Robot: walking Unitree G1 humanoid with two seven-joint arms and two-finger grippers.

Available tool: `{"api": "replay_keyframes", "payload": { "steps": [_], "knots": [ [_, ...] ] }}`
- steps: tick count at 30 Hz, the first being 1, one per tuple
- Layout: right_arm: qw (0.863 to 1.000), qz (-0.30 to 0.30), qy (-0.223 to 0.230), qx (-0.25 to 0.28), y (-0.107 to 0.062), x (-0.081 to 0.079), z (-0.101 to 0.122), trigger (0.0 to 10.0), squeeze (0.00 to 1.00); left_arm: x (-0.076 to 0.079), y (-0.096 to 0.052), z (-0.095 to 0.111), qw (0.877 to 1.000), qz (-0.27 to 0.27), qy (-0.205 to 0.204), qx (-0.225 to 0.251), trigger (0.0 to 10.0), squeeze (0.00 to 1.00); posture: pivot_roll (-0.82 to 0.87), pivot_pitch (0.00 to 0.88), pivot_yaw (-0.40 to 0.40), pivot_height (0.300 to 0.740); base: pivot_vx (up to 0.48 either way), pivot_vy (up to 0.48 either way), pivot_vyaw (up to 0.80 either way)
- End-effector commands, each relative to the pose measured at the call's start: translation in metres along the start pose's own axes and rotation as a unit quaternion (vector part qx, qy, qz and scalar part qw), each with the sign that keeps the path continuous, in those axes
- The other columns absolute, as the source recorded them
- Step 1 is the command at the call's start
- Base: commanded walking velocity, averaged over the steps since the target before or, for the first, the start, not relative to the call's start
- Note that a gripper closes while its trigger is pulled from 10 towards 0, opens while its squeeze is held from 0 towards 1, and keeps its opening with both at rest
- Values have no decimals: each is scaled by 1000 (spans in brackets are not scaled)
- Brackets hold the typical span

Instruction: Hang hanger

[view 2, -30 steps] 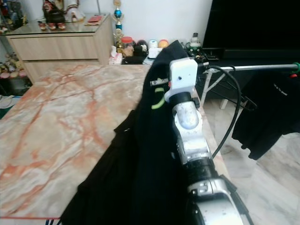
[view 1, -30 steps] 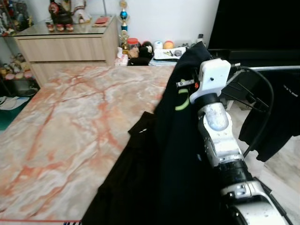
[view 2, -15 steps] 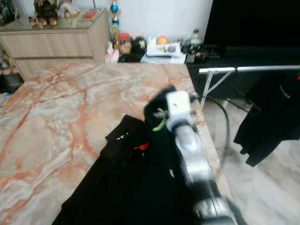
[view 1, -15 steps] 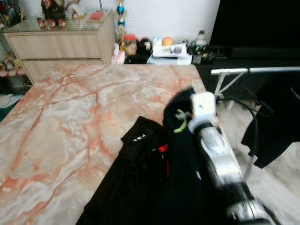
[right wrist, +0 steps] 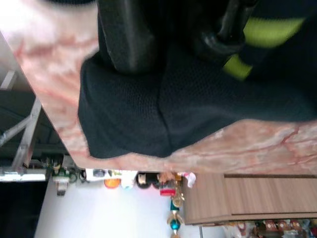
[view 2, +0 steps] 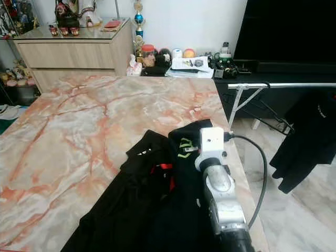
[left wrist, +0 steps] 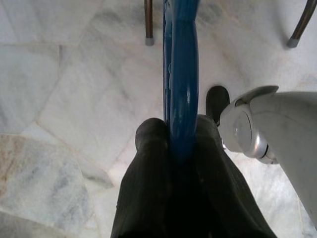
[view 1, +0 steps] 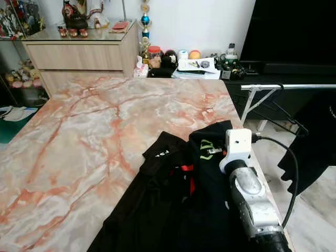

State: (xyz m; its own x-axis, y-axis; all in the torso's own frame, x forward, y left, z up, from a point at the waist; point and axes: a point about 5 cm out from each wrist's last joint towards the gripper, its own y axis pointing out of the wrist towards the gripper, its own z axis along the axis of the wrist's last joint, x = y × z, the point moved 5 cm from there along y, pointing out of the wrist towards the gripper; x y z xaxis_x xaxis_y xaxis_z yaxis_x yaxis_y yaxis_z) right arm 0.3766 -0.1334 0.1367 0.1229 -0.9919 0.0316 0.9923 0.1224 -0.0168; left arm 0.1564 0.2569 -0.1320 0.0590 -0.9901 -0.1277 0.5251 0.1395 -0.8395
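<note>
Hanger, blue, sits clamped between the two black fingers of the left gripper, its flat bar running straight out past the fingertips over a pale marble floor. A grey rounded robot part lies just beside the gripper, and two thin furniture legs stand on the floor further out.

Over on the other side, the right gripper holds a black garment with yellow-green markings, its fingers closed on the cloth. The white wrist block and silver right arm reach out over the garment, a black cable looping off the wrist.

Beneath the gripper, the garment lies crumpled near the edge of a pink-veined marble table, with a small red patch and a white-lettered collar showing beside the arm. Beyond that table edge stands a metal clothes rail with another dark garment hanging from it. Past the far end of the table are a low shelf cluttered with jars and papers and a wooden drawer cabinet with figurines on top.
</note>
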Motion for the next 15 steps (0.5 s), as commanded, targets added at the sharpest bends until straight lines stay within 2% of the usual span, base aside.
{"api": "replay_keyframes", "payload": {
  "steps": [1, 5, 7, 12, 15],
  "knots": [
    [1000, -8, 7, 0, -7, 2, 4, 10000, 1000, 1, 0, -4, 1000, -2, -2, -9, 10000, 0, 54, 56, 22, 740, 0, 0, 0],
    [999, -21, 20, -19, -19, 6, -2, 10000, 1000, 1, 0, -4, 1000, -2, 0, -10, 10000, 0, 49, 58, 23, 740, 0, 0, 0],
    [998, -34, 33, -41, -31, 10, -8, 10000, 1000, 0, 0, -5, 1000, -3, 1, -11, 10000, 0, 48, 58, 23, 740, 0, 0, 0],
    [997, -45, 41, -40, -42, 14, -6, 10000, 1000, -1, -1, -4, 1000, -2, 2, -11, 10000, 0, 48, 58, 25, 740, 0, 0, 0],
    [997, -56, 49, -21, -46, 18, 1, 10000, 1000, -2, -1, -4, 1000, -2, 3, -11, 10000, 0, 49, 59, 24, 740, 0, 0, 0]
  ]
}}
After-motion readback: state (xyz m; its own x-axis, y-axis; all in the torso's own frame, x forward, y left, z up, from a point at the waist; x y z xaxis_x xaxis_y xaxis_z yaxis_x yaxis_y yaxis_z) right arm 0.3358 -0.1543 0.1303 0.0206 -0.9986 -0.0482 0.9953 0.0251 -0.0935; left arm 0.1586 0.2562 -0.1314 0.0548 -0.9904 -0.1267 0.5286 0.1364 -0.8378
